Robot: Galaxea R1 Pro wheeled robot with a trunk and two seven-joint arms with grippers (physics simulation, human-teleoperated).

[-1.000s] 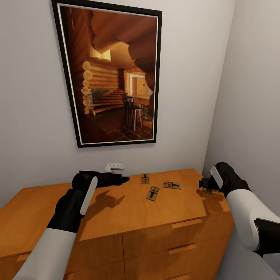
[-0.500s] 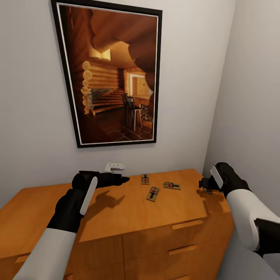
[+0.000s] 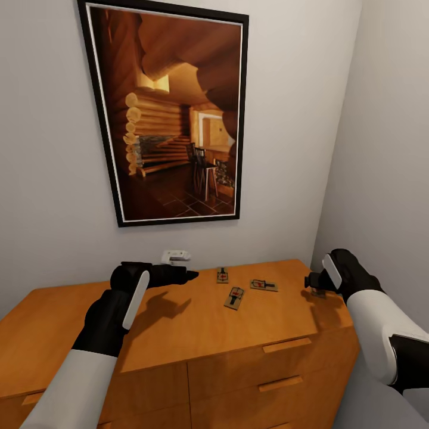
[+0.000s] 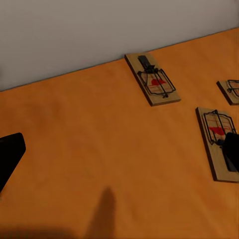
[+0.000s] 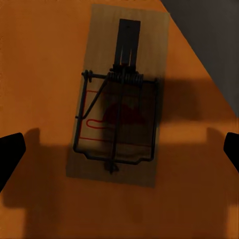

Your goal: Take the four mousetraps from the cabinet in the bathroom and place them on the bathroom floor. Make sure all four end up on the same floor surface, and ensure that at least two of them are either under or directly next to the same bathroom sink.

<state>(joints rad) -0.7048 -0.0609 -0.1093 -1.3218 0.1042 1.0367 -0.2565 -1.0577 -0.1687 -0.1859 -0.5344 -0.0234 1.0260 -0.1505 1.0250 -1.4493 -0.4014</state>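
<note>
Three mousetraps lie on the orange-brown cabinet (image 3: 179, 322) top: one near the wall (image 3: 222, 274), one in the middle (image 3: 234, 297), one to its right (image 3: 263, 285). My left gripper (image 3: 189, 275) hovers open just left of them; its wrist view shows the same traps (image 4: 153, 79) (image 4: 217, 142) (image 4: 230, 90) ahead of the open left gripper (image 4: 119, 154). Near the cabinet's right end, my right gripper (image 3: 313, 287) is open right above another mousetrap (image 5: 122, 94), which lies flat between the spread fingers of the right gripper (image 5: 119, 149). The bathroom floor and the sink are out of view.
A large framed picture of a log cabin (image 3: 173, 113) hangs on the wall behind the cabinet. A small white part of my left wrist shows above the top. A side wall (image 3: 387, 149) stands close on the right. Drawer fronts with handles (image 3: 286, 344) face me.
</note>
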